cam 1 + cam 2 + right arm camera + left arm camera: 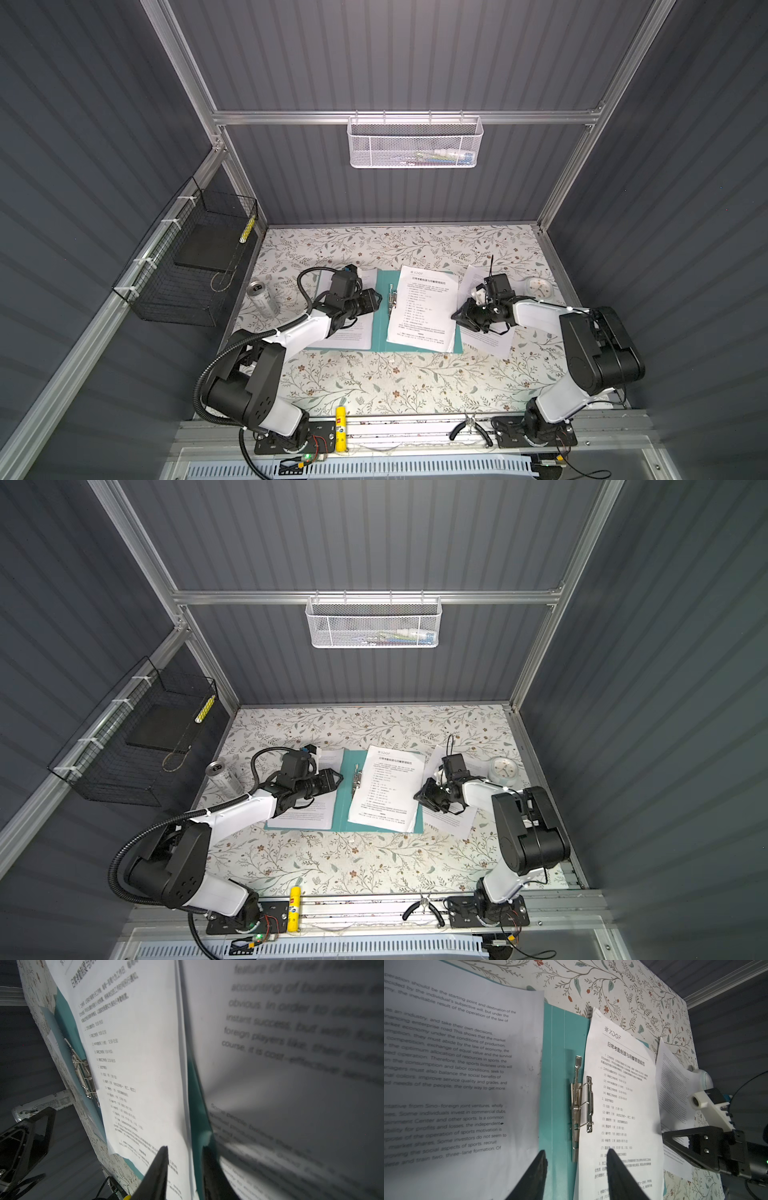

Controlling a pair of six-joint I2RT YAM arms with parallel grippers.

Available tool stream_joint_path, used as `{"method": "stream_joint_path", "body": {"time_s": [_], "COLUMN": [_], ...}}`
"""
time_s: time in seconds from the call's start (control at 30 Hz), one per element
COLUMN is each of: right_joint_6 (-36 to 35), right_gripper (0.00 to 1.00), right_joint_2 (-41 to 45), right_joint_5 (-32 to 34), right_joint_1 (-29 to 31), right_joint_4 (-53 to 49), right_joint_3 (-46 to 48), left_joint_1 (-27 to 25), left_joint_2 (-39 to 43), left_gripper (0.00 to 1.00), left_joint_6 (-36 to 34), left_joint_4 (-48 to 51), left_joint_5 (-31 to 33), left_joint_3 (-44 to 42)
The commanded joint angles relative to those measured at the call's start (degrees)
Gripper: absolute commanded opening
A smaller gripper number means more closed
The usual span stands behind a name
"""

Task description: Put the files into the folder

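The left arm (299,332) reaches in low from 7 o'clock, bent at the elbow. The left gripper (376,300) points to 3 o'clock, over the middle strip of the folder (380,334) and near the clip (392,297). In the left wrist view its fingers (537,1169) stand wide apart, with nothing held between them.

The right arm (540,316) comes in from 5 o'clock and bends toward the middle. The right gripper (456,318) points to 9 o'clock, at the 3 o'clock edge of the headed sheet (424,311). Its jaws have a small gap. In the right wrist view the sheet's edge and the folder's edge show in that gap, and nothing looks pinched.

The folder lies open and flat in the middle of the table (374,386). Its long side runs from 9 to 3 o'clock. The headed sheet lies on the 3 o'clock half, tipped a little, with its heading at the 12 o'clock end. The left sheet (357,338) lies on the 9 o'clock half, partly under the left arm. The right sheet (488,343) lies at the folder's 3 o'clock side, mostly on the table, under the right gripper.

The table has a cover with leaves and flowers. Grey walls stand round it. A can (262,298) stands at 9 o'clock.
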State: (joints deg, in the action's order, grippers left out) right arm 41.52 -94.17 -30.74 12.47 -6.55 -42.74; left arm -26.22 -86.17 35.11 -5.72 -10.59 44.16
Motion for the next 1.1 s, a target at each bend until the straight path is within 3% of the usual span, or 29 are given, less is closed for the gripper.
{"method": "stream_joint_path", "body": {"time_s": [0.0,0.17,0.43,0.8,1.07], "right_joint_6": [-0.3,0.1,-4.0,-15.8,-19.5], "right_gripper": [0.3,0.25,0.0,0.0,0.0], "right_joint_2": [-1.0,-1.5,-2.1,0.4,1.9], "right_joint_5": [-1.0,-2.0,-2.8,-3.1,-0.9], "right_joint_1": [0.5,0.5,0.5,0.4,-0.6], "right_joint_4": [0.8,2.1,-0.5,-10.3,-14.0], "right_joint_3": [-0.1,-0.3,-2.1,-6.1,-6.3], "left_joint_1": [-0.3,-0.3,-0.2,-0.2,-0.3], "left_joint_2": [-0.5,-0.2,0.1,0.6,0.6], "left_gripper": [0.48,0.48,0.47,0.47,0.47], "left_joint_6": [0.3,0.2,0.1,-0.4,-0.1], "left_joint_4": [-0.4,-0.3,0.2,0.9,0.7], "left_joint_5": [-0.7,-0.4,0.1,0.6,0.6], "left_joint_3": [-0.8,-1.1,-1.4,-1.8,-2.1]}}
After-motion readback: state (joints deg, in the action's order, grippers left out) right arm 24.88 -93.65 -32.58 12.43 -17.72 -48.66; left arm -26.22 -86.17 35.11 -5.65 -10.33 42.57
